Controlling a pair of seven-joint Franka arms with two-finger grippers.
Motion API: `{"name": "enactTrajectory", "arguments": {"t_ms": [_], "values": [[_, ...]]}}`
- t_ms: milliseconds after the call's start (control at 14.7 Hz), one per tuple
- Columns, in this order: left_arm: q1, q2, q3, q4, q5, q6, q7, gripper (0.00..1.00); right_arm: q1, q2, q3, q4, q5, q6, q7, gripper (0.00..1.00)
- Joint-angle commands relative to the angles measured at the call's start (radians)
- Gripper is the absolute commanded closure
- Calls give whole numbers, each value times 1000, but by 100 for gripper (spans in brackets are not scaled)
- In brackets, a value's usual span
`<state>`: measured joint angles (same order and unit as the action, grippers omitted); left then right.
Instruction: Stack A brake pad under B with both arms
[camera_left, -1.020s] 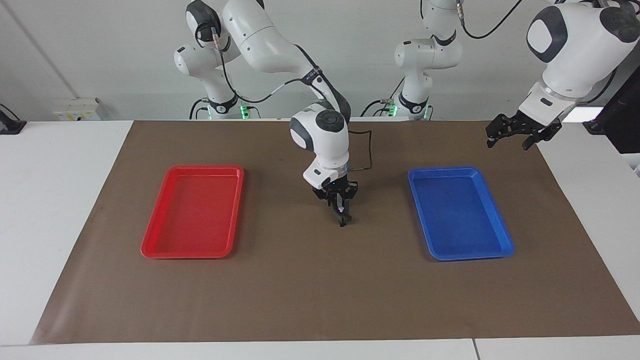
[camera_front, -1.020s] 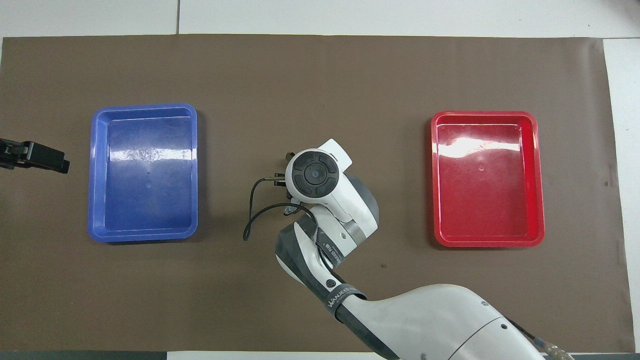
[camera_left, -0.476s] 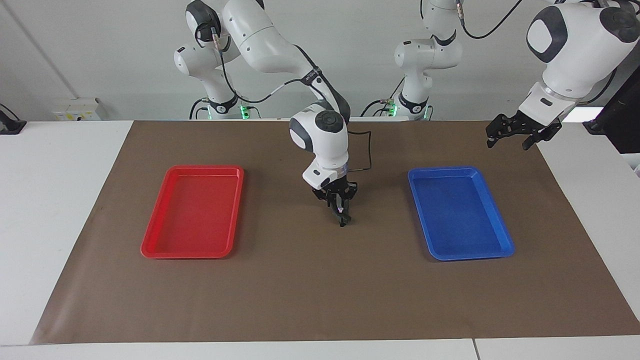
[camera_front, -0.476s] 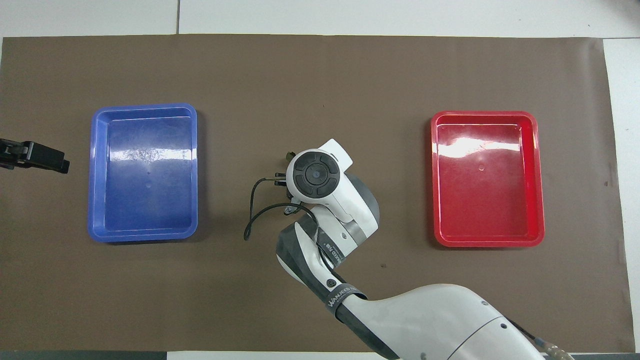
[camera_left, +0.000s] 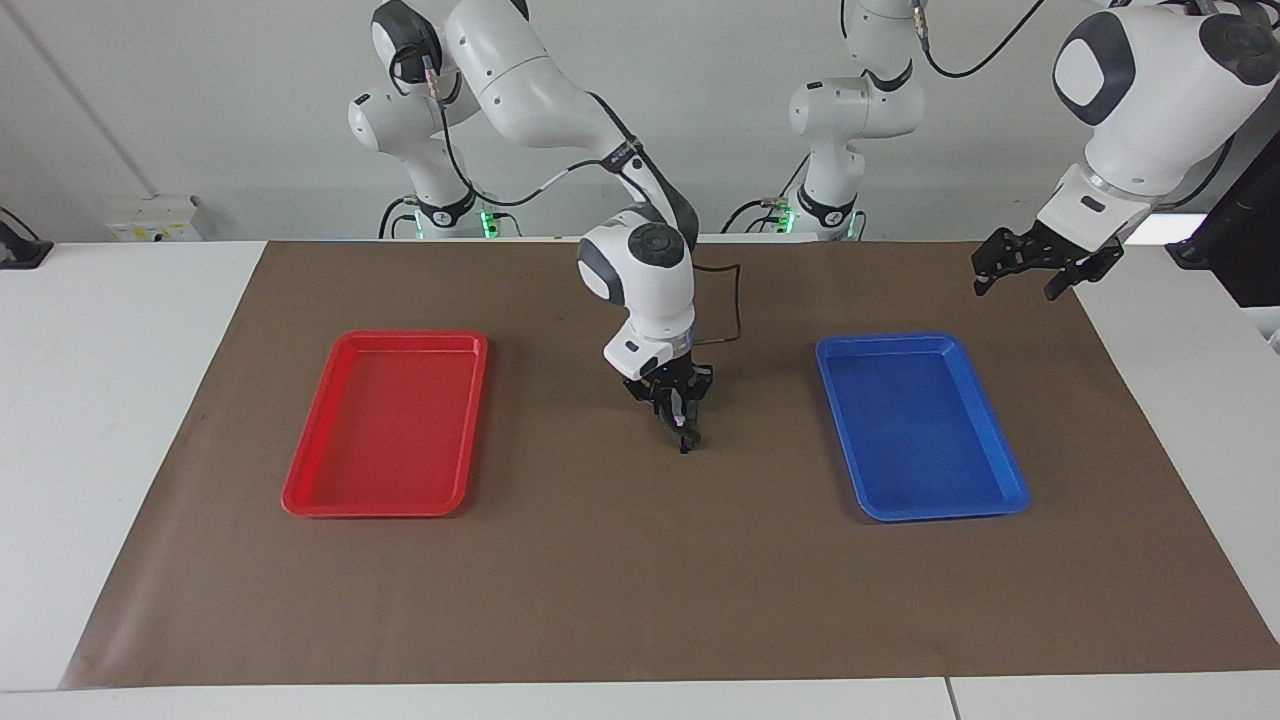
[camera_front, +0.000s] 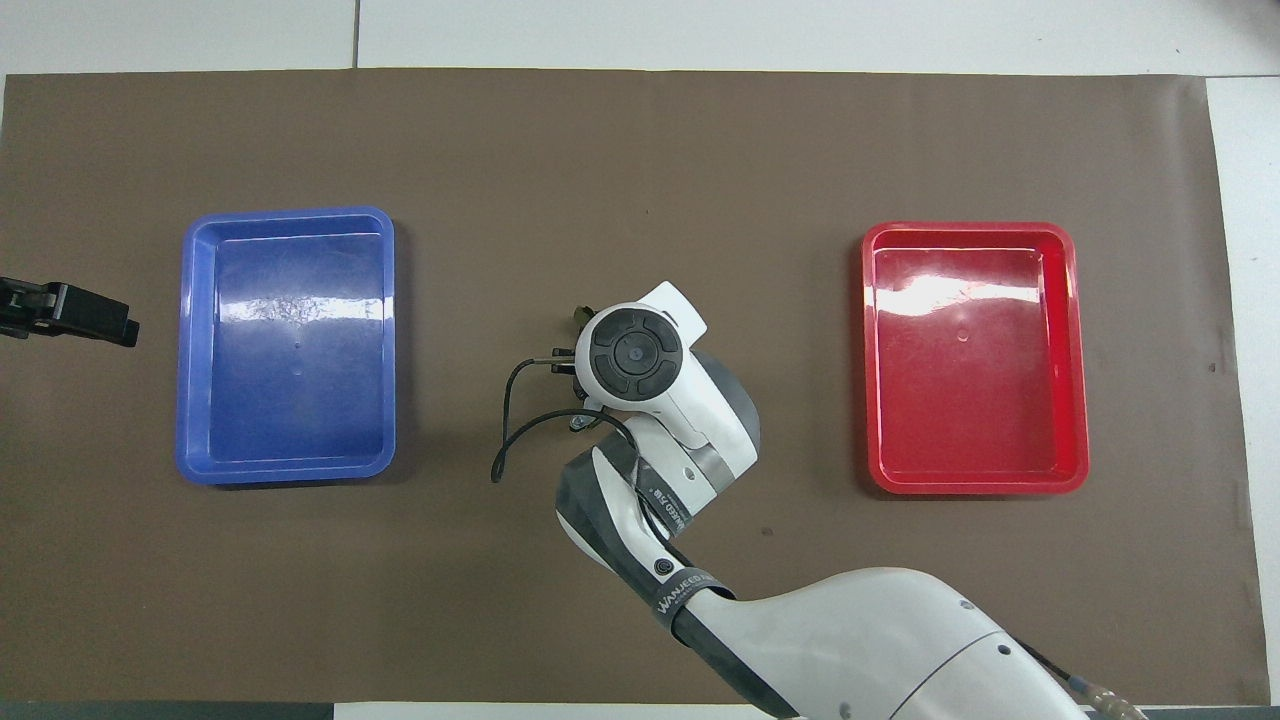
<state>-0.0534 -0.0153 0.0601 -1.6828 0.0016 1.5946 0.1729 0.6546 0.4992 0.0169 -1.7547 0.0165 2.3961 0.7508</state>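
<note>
Left gripper (camera_left: 1036, 266) is waiting, spread open, over the mat (camera_left: 620, 580) edge by the blue tray (camera_left: 920, 340), presumably leaving room. Right gripper (camera_left: 685, 442) is pointing down at mid-mat between it and the red tray (camera_left: 410, 338); it is partly closed, but I cannot tell whether it grips anything. Neither pad is showing: overhead, the wrist is hiding the tips that the facing view is showing

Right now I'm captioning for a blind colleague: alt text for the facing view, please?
The right gripper points down, low over the middle of a brown mat, between a red tray and a blue tray. The left gripper waits open in the air near the blue tray.
</note>
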Motion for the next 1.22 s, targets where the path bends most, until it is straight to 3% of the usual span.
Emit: {"name": "enactTrajectory", "arguments": {"t_ms": [0, 68, 136, 476, 612, 1156], "values": [[10, 2, -6, 5, -2, -7, 13, 0, 0, -18, 5, -37, 7, 47, 7, 49], [10, 2, -6, 5, -2, -7, 13, 0, 3, -19, 3, -36, 7, 43, 7, 35], [10, 2, -6, 5, -2, -7, 13, 0, 5, -19, 3, -31, 7, 35, 7, 0], [10, 2, -6, 5, -2, -7, 13, 0, -4, -31, 0, 37, -6, -71, 12, 0], [10, 2, -6, 5, -2, -7, 13, 0, -27, -91, -11, 29, -9, -118, 9, 0], [10, 2, -6, 5, -2, -7, 13, 0, -311, -306, -9, 17, -84, -325, -137, 0]]}}
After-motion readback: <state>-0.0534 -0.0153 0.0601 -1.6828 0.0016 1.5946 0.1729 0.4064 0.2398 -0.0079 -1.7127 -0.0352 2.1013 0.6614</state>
